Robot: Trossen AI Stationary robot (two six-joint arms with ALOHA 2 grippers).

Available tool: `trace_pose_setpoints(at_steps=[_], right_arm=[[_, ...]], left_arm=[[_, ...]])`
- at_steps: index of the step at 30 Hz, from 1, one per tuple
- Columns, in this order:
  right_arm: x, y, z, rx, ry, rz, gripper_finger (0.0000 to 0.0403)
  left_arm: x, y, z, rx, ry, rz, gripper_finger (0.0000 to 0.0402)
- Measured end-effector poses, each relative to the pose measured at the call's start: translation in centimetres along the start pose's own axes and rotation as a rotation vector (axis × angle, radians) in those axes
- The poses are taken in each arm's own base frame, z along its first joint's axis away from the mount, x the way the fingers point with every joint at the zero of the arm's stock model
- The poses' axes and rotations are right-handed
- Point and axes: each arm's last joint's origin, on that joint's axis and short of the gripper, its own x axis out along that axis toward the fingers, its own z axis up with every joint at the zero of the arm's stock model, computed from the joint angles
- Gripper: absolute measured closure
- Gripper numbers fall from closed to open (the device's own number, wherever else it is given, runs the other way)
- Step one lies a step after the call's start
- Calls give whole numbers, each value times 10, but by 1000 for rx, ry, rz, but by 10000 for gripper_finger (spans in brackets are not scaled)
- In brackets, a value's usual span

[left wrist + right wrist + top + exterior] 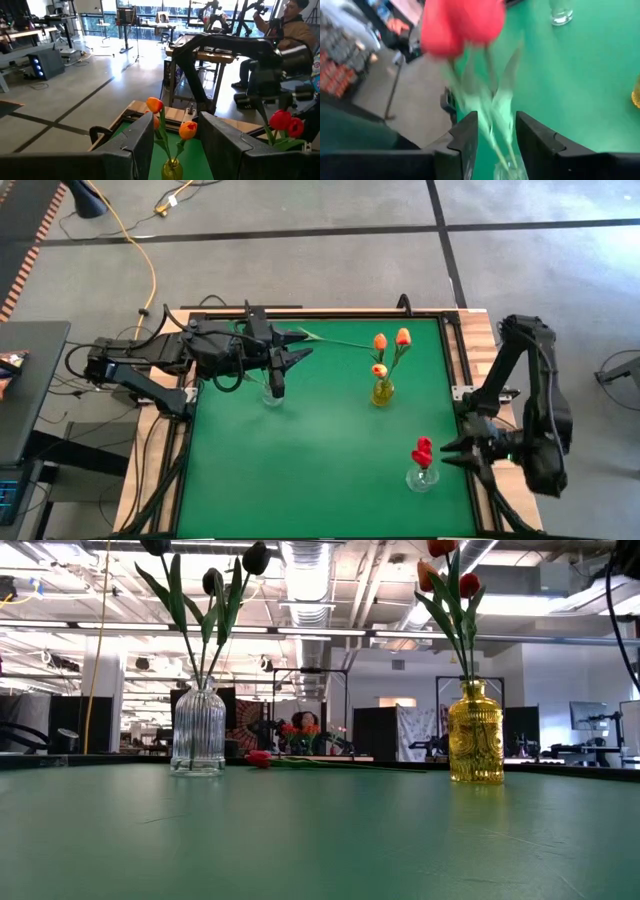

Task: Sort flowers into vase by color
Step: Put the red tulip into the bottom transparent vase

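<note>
At the right edge of the desk (300, 480), the right claw (452, 452) sits just beside the clear vase (421, 478) holding the red tulips (423, 450). Its wrist view shows both fingers spread, with green stems between them but no pad visibly pressing, so I judge it released and gripping nothing. That placement reads as the claw either having let go of a stem or lining up on one; which cannot be told.

Further out, the yellow vase (382, 392) stands near the desk's middle with 3 orange tulips (390, 345), a finished color group by the look of it.

Across the desk, the left claw (279, 375) hovers over the ribbed clear vase (198, 730), which holds the black tulips (215, 570); 3 dark heads show in the low view. Its fingers are parted and empty in its own wrist view, pointing toward the yellow vase.

Toward the far edge, 1 loose flower (262, 757) lies flat on the desk; the low view shows its head red. It looks like the 1 stem not yet sorted, and it belongs with the red ones, well apart from where it lies.
</note>
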Motion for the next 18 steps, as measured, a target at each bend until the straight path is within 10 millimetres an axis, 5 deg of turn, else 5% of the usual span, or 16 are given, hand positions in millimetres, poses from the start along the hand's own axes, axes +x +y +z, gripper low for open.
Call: trace_pose_setpoints(at_steps=[6, 18], right_arm=[[-8, -13, 42, 129, -60, 8, 249], [-26, -48, 127, 102, -343, -200, 261]], left_arm=[[0, 0, -2, 31, 20, 1, 258], [-1, -2, -14, 107, 146, -125, 258]])
